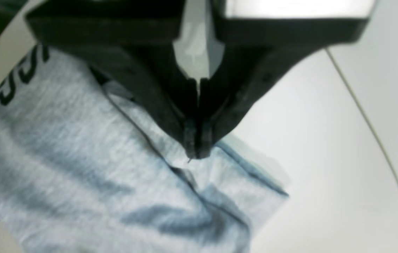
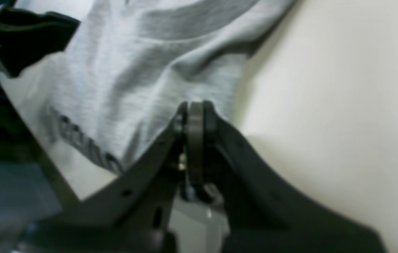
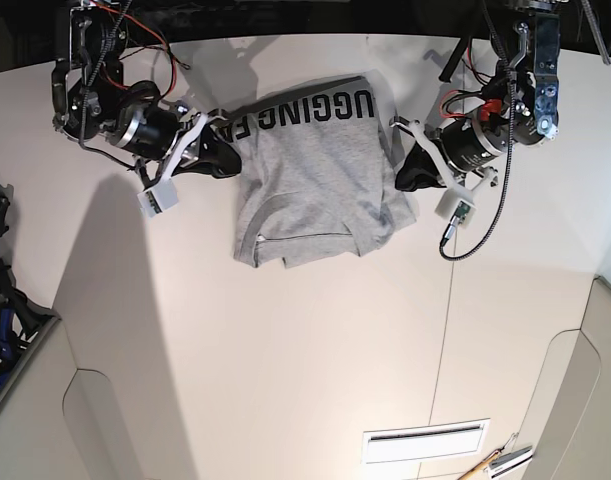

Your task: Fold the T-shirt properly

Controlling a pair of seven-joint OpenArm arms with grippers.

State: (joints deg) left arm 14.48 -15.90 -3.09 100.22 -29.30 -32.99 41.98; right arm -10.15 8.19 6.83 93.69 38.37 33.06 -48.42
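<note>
Pale, glossy tabletop [image 1: 325, 147] fills the ground beyond the left gripper [image 1: 197, 147] in the left wrist view, with a thin seam curving away to its far side. Its jaws are pressed together at the tips, pinching a hemmed edge of the T-shirt [image 1: 79, 158]; the grey cloth spreads out beneath and to one side of the fingertips, with black lettering showing further off along the fabric — a grip at the edge, judged to be for lifting or dragging that side over. From the right wrist, the right gripper [image 2: 195, 112] likewise has its jaws closed together, with the shirt's [image 2: 142, 70] edge meeting their tips and the cloth running away ahead of them; lettering lies along the hem just beside the left-hand finger, bare table [image 2: 325, 105] on the opposite side. Whether fabric is truly caught between these tips is hard to tell through the blur, but it looks so. From the base camera, the garment [image 3: 315, 180] sits between the two grippers [image 3: 417, 168] [image 3: 217, 155], each at an opposite side edge, lettering face up, the lower part already doubled over — both ends seemingly held so the cloth stays taut for the next fold.
</note>
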